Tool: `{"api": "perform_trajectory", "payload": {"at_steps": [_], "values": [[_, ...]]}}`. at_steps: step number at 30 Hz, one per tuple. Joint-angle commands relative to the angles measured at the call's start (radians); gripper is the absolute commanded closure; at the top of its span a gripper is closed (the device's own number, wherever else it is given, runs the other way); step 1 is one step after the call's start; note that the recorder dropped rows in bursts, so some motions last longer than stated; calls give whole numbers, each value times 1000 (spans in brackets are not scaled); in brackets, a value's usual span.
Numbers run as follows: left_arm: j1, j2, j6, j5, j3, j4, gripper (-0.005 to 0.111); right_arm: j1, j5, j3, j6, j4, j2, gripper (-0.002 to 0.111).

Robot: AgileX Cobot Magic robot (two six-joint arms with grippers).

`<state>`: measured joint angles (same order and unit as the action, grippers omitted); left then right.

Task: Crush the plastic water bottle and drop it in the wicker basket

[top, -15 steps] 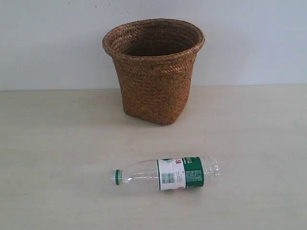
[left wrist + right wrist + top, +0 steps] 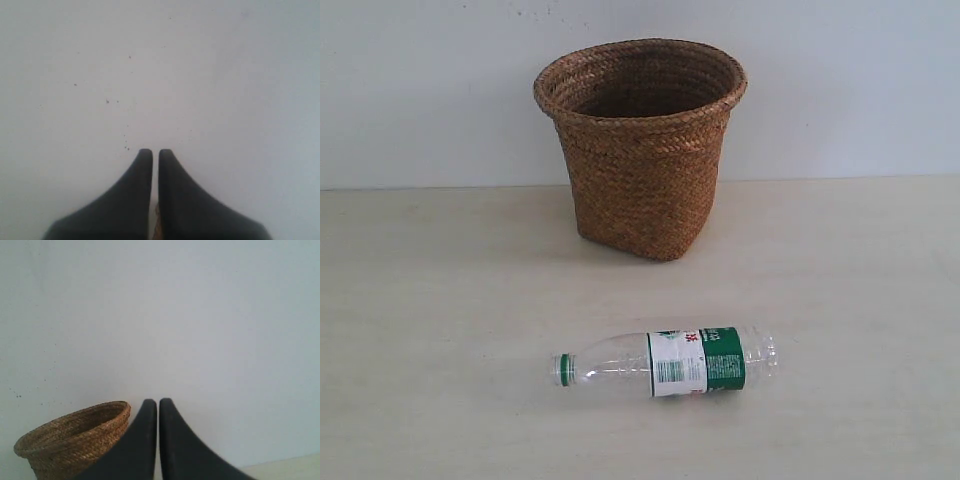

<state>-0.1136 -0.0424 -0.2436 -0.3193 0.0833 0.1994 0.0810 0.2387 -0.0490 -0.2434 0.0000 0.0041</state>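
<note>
1 plastic water bottle [image 2: 695,362], 1 wicker basket [image 2: 640,185], 2 sets of jaws pressed together

We see a pale, faintly grained bench [image 2: 420,300] filling the exterior view from 3 through 6 to 9 o'clock. Behind it, toward 12, stands a plain white wall [image 2: 840,90], meeting the bench along a straight seam. A few dark specks [image 2: 535,12] mark the wall near 11 o'clock. The left wrist view shows scattered flecks [image 2: 107,101] on the wall too, perhaps dirt.
</note>
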Motion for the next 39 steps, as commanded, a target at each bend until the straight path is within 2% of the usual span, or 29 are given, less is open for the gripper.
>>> {"api": "perform_trajectory", "payload": {"at_steps": [1,7,12,19,22,27,32,39], "values": [[3,-136,-11,88,132,-78,103,-1,-75,-110,4,0,61,108],[3,-418,-11,242,340,-139,103,-1,-135,-285,30,0,253,108],[-8,-653,24,408,515,-220,103,-1,-270,-458,119,-12,441,108],[-30,-885,238,632,674,-223,103,-1,-484,-642,268,-12,673,108],[-30,-967,302,772,745,-215,103,-1,-590,-718,350,-10,764,108],[-42,-1083,500,918,829,-82,103,-1,-786,-837,571,51,932,108],[-131,-1172,771,953,840,66,103,-1,-923,-925,854,290,1103,108],[-289,-1315,948,1000,881,75,103,3,-1103,-1033,1159,567,1344,108]]}}
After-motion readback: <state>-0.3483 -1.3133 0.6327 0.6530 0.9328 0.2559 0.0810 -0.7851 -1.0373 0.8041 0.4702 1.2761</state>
